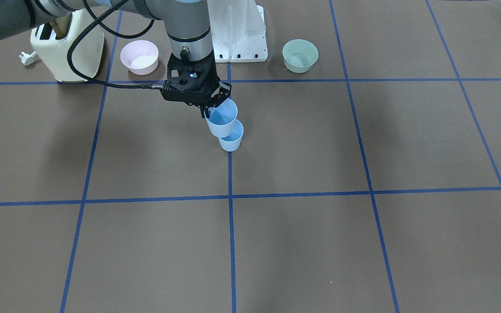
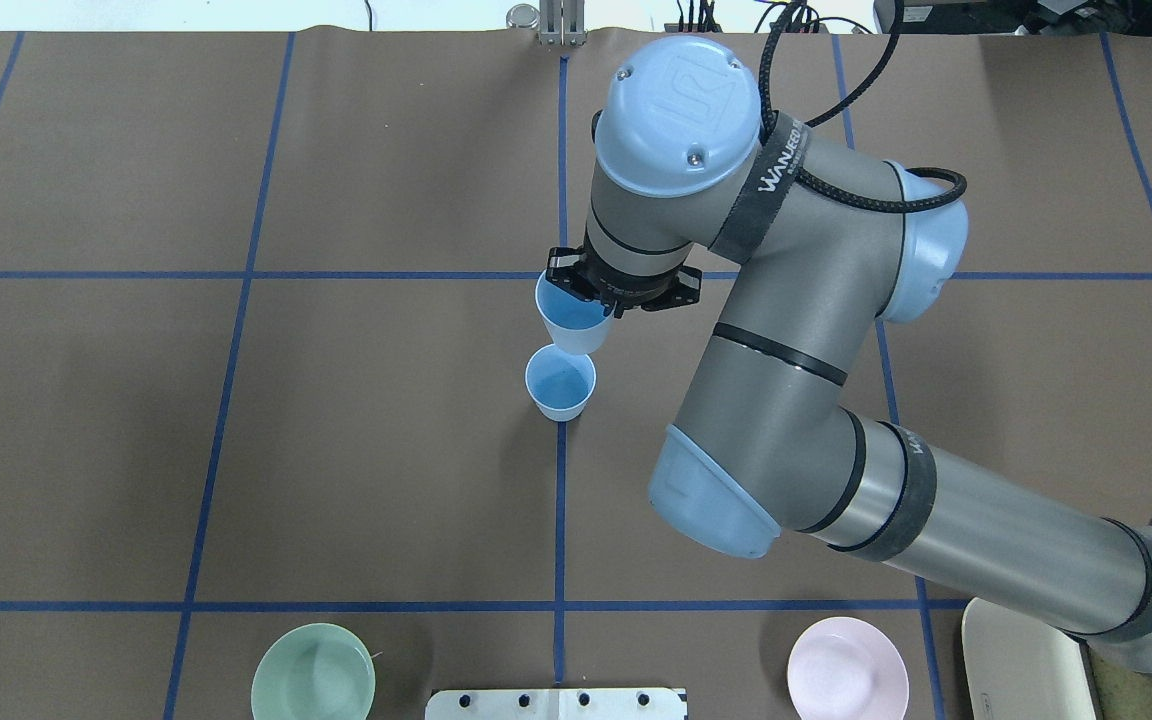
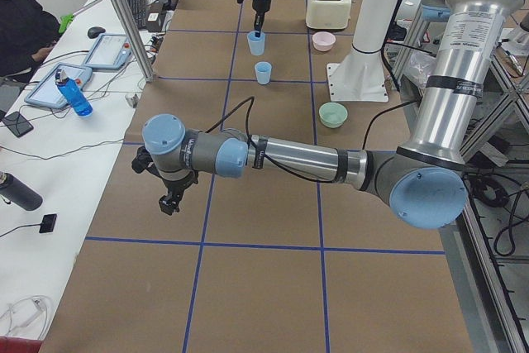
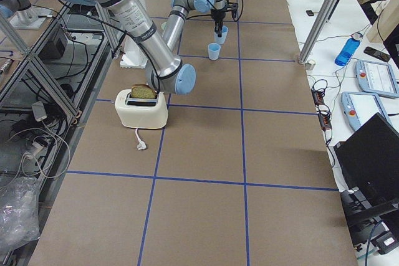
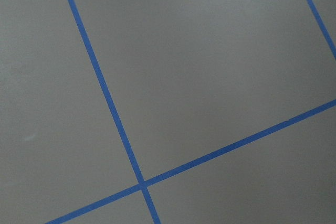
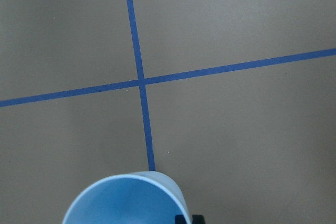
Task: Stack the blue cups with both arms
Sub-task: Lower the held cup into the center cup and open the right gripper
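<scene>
The standing blue cup sits on the table just above the middle of the front view, on a blue tape line. The held blue cup hangs in the air close by it, a bit tilted. The right gripper pinches its rim, jaws almost closed, with one finger inside the cup and one outside.

The held cup does not look to be right over the standing one. If it goes down here, its bottom could bump the rim and tip the standing cup over. The tilt could make it jam. The thin pinch could let it slip.

The pink bowl, green bowl and toaster are far off at the top, out of the way. The left gripper hangs over bare table, lower left in the left side view. Its jaws are wide open.
</scene>
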Controlling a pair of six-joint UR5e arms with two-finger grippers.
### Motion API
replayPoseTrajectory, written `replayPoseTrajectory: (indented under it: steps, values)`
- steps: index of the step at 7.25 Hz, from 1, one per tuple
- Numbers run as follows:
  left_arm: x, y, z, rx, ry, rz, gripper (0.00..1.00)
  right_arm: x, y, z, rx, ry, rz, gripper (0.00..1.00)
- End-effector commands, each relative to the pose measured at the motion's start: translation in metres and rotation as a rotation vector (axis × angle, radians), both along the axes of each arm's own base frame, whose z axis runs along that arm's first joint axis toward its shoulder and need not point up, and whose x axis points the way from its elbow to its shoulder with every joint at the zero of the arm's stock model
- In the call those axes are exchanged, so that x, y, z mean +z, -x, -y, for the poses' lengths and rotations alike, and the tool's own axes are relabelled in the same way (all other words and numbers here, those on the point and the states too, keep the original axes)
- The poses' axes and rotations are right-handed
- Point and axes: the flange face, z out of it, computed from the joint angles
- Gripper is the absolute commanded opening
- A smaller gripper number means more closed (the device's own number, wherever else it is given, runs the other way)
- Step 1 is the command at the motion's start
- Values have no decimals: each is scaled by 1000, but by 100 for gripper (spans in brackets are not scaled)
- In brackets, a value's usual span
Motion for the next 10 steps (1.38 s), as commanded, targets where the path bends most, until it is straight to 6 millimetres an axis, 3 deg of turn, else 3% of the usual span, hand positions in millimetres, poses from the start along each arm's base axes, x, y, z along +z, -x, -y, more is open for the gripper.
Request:
replayPoseTrajectory:
  steps: [1, 5, 10]
  values:
    - [2, 0, -1, -1, 4, 0, 98, 4, 20, -11, -1, -23, -2, 0]
    - [1, 0, -1, -1, 2, 0, 98, 21, 42, -33, -16, -34, -7, 0]
    - [3, 0, -1, -1, 5, 0, 98, 28, 50, -33, -16, -39, -14, 0]
